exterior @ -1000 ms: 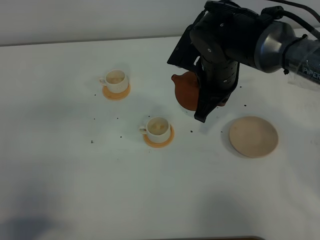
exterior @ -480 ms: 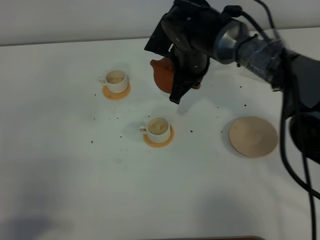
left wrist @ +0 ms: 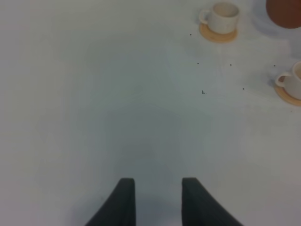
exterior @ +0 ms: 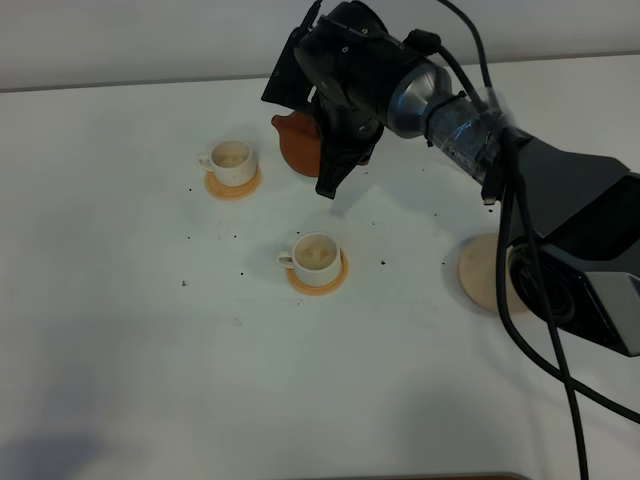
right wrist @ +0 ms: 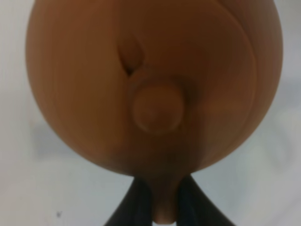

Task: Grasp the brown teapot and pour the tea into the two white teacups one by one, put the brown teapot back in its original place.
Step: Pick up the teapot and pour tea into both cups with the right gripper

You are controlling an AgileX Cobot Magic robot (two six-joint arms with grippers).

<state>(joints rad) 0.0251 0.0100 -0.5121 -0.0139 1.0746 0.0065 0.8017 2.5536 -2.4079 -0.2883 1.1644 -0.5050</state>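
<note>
Clamped on the brown teapot point(exterior: 297, 146) by its handle, my right gripper point(right wrist: 162, 207) has carried it left, away from the beige coaster point(exterior: 478, 272), to just beside the far white teacup point(exterior: 233, 159); pouring likely comes next.

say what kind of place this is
Likely a robot lab bench, not a kitchen: a plain white table, a cabled robot arm holding the brown teapot, two white teacups set out.

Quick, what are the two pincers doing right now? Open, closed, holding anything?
Left pincer: open, holding nothing.
Right pincer: closed on the brown teapot, lifted off the table.
</note>
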